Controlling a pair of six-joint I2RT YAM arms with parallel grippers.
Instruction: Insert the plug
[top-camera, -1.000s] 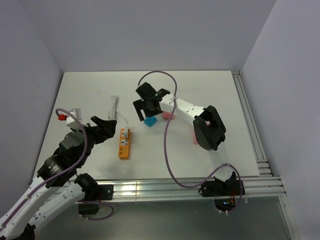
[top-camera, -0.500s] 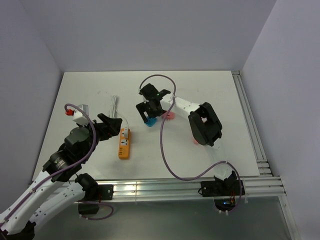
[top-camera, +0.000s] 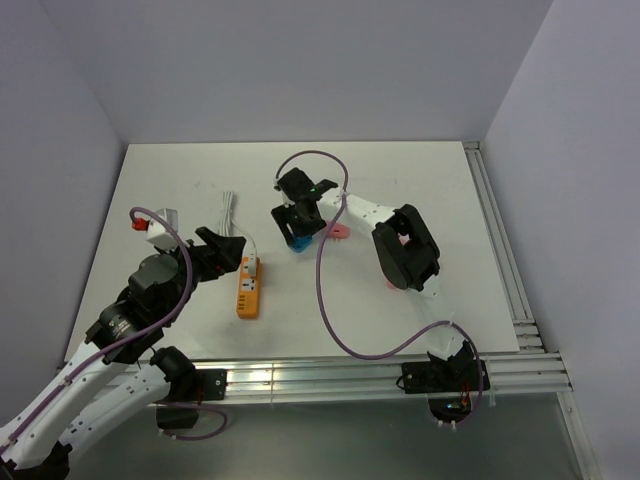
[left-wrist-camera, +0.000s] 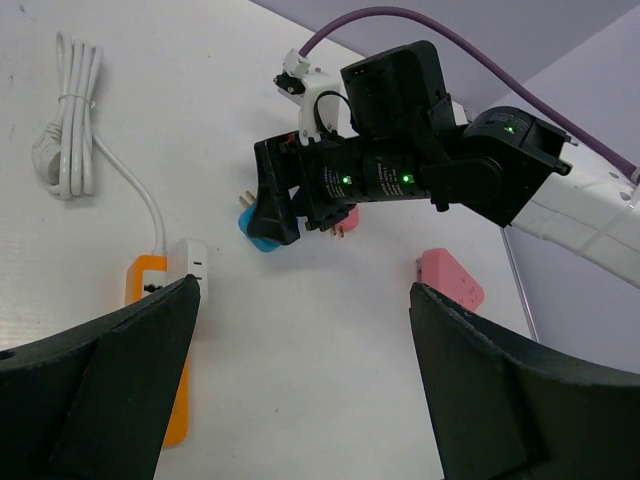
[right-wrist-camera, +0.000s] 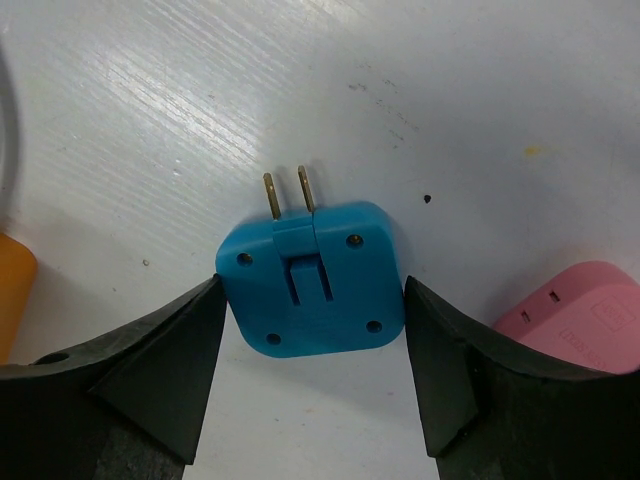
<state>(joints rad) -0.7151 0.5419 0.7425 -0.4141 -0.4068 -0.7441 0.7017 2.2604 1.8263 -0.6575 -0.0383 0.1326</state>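
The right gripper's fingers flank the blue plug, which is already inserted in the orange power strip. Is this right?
Not inserted: the blue plug lies on the table, prongs bare, as the right wrist view shows. The right gripper does flank it.

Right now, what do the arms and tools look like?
The left arm and right arm match: white links, black joint housings, and a purple cable looping off each. The left tool and right tool are black with wedge-shaped fingers. Two green lights glow on the right wrist.
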